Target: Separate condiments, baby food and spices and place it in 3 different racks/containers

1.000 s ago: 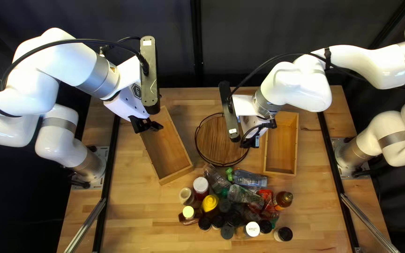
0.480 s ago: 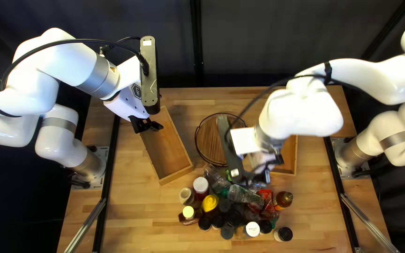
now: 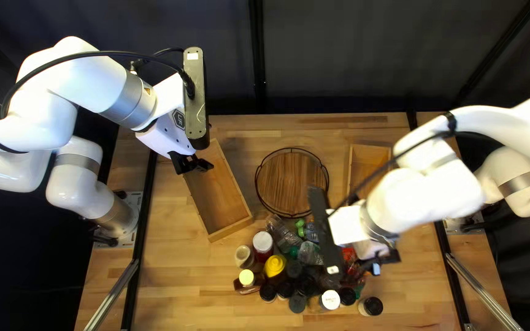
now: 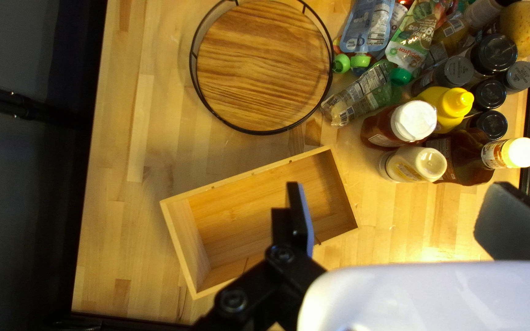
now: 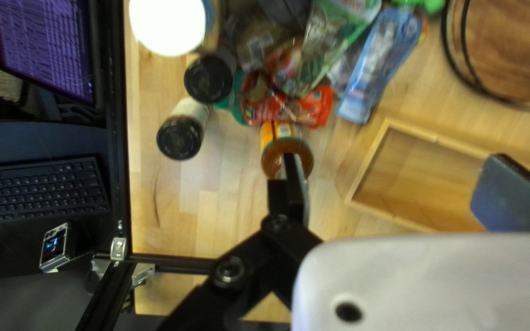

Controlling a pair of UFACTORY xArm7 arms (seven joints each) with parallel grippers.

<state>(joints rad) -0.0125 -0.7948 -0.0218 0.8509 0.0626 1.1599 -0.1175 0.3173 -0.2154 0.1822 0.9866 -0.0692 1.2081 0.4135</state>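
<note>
Over the left wooden box hangs my left gripper; in its wrist view the left gripper stands open with nothing between its fingers. My right gripper is above the right side of the item pile, and in its own view the right gripper is open and empty. One of its fingers overlaps the orange-brown jar; contact cannot be told. Red pouches, a blue pouch and black-capped jars lie near. A yellow mustard bottle and white-capped bottle stand in the pile.
The round wooden tray with a black wire rim sits between the left box and the right wooden box, which my right arm partly covers. A keyboard and a monitor are beyond the table's near edge.
My right arm has swung from over the tray and right box toward the near side, to above the pile's right part. My left arm has stayed still.
</note>
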